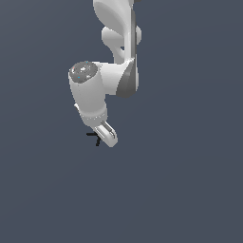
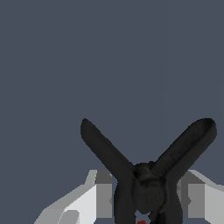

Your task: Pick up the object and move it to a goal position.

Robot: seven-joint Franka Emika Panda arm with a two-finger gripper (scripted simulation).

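One white robot arm (image 1: 118, 52) descended from the top centre of the exterior view, bent at a rounded joint, and ended in the gripper (image 1: 108, 136) slightly left of the frame's centre. Against the gripper's lower left side lay the object (image 1: 95, 138), a black thing of spread prongs, mostly hidden behind the gripper. Everything else in that view was a uniform grey-blue worktop (image 1: 190, 190) (no edge or shadow line was visible, so whether the object rested on the worktop or hung clear of it could not be told).

In the wrist view the object (image 2: 146, 183) filled the lower middle of the frame: two dark prongs spread upward in a V from a knotted black hub, and a small red spot (image 2: 141, 222) showed at the very bottom edge. One pale grey finger (image 2: 94, 197) stood at the lower left of the hub and another at the lower right, each appearing to touch the black body. The jaws were therefore wide apart, with the object's hub between them. Above the prongs the frame showed only the same flat grey-blue surface.
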